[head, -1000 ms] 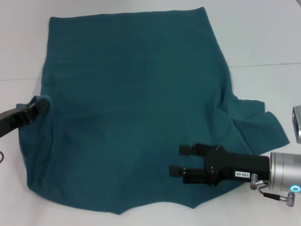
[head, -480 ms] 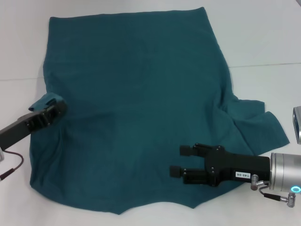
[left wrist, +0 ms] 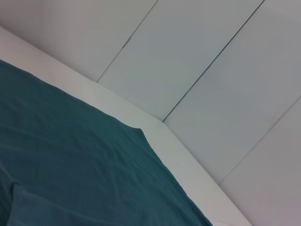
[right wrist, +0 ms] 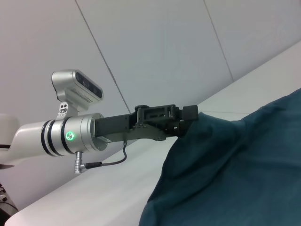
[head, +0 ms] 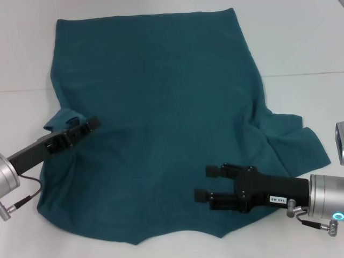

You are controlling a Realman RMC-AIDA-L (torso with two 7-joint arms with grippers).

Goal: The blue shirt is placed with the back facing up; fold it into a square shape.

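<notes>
head view, blue shirt [head: 161, 118] fold behind left gripper [head: 86, 128], tips in view

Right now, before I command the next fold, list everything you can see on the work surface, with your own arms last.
blue shirt: one, dark teal-blue, spread plain side up over most of the table, one sleeve sticking out toward the robot's right.
table: one, white, under the shirt.
left gripper: one, black, at the shirt's left edge with a raised fold of fabric bunched against it.
right gripper: one, black with silver wrist, fingers open, above the shirt's near right part.
</notes>
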